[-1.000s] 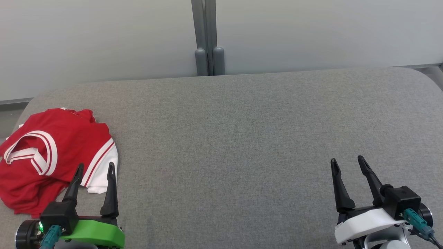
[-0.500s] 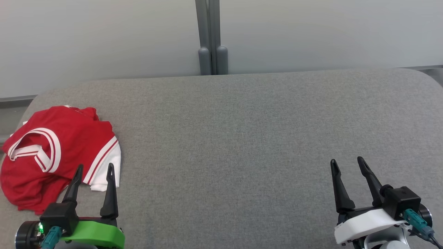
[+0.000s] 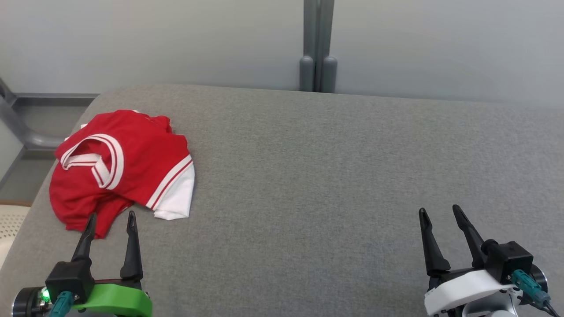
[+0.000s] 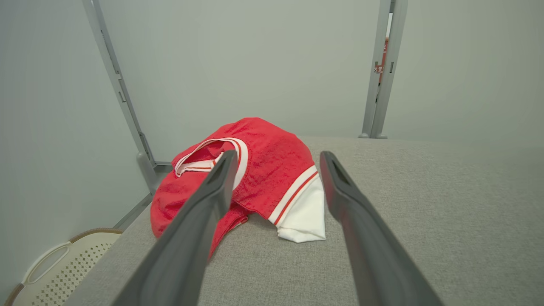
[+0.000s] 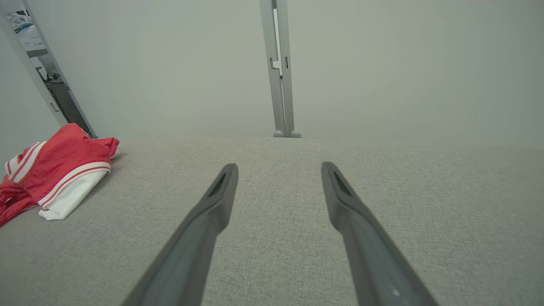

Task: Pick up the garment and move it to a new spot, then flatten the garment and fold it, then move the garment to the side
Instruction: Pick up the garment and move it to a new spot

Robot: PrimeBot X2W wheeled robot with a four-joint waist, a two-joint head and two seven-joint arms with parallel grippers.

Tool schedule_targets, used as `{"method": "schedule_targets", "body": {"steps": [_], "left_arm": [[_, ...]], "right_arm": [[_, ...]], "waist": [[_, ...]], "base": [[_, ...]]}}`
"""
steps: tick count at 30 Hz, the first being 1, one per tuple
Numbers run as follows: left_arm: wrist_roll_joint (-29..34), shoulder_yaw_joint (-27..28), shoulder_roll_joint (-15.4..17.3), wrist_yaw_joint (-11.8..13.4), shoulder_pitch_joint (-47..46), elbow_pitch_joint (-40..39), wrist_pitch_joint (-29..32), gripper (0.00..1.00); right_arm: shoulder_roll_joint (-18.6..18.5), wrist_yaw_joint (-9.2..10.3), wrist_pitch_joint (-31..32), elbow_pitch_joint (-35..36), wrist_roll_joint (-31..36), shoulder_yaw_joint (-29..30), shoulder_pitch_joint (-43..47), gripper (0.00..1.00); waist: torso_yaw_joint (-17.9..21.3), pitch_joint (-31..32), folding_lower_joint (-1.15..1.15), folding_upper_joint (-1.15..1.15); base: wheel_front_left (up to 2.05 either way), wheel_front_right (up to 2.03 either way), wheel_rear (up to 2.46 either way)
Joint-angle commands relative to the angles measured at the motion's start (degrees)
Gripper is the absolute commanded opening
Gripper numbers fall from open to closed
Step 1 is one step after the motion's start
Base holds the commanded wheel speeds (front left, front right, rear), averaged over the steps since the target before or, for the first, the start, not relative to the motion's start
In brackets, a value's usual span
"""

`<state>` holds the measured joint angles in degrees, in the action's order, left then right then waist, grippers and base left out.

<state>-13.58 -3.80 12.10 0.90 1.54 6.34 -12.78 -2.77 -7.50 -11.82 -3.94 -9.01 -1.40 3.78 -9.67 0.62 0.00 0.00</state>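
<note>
While garment (image 3: 128, 163) is lying crumpled, I'm hovering left gripper (image 3: 111, 215) beside it, right gripper (image 3: 439, 208) well apart, both wide, empty.

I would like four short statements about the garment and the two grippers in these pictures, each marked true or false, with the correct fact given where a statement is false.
1. The red garment lies on the left part of the grey padded surface. True.
2. The left gripper is shut on the garment. False: it stands open at the garment's near edge and holds nothing.
3. The right gripper is open and well apart from the garment. True.
4. The garment is folded into a neat flat rectangle. False: it lies bunched, with a white sleeve end sticking out.
</note>
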Motion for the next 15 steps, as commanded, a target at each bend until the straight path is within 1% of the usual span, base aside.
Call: {"method": "schedule_targets", "body": {"steps": [1,15], "left_arm": [[-0.19,0.02,0.31,0.18,-0.33,0.28,-0.33,1.0],[-1.15,0.55,0.49,0.68,0.54,1.89,-1.36,1.0]], "right_arm": [[-0.2,0.02,-0.39,-0.12,-0.29,0.14,0.5,1.0],[-0.2,0.02,-0.24,-1.08,-0.47,-1.42,0.3,1.0]], "waist": [[-4.38,-0.32,0.0,0.0],[-15.18,0.19,0.0,0.0]], "base": [[0.0,0.0,0.0],[0.0,0.0,0.0]]}}
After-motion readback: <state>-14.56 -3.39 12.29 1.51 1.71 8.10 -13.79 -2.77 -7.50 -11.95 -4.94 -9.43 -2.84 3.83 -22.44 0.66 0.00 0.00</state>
